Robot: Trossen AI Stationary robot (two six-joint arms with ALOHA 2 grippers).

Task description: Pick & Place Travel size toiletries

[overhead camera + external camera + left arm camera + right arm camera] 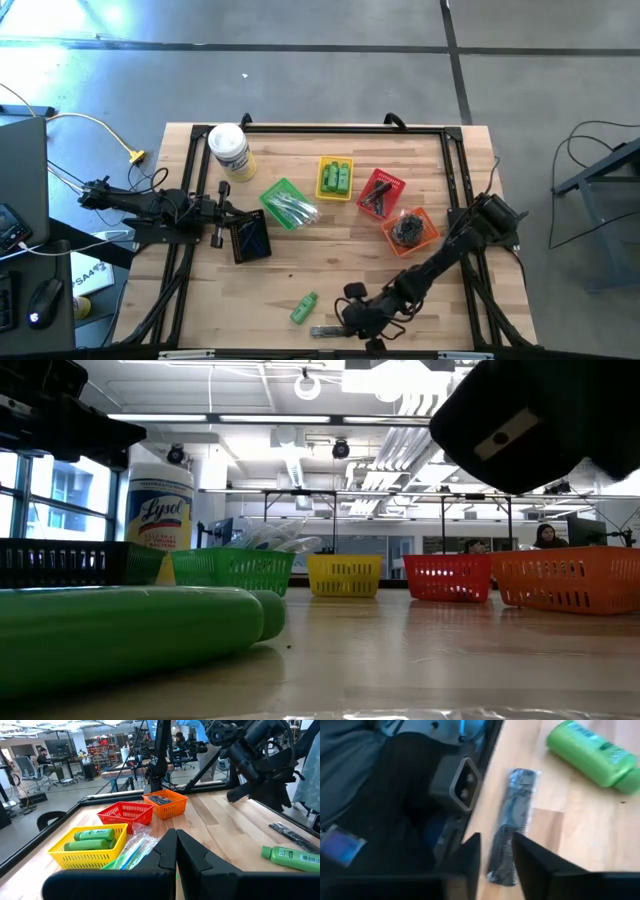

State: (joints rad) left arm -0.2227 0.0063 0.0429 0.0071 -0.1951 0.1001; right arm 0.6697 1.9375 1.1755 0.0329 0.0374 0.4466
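A wooden table (330,265) was seen from above. A white-lidded wipes jar (230,152) was placed near its far left corner. To the right of the jar, a green basket (279,193), a yellow basket (335,162), a red basket (391,184) and an orange basket (428,243) were set, and a black basket (250,238) nearer than it.

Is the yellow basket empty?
No, the yellow basket holds green bottles lying side by side.

Pale, smooth wooden table (340,250); glossy green plastic bottle (590,752); clear-wrapped dark comb (512,815); plastic mesh baskets (345,575).
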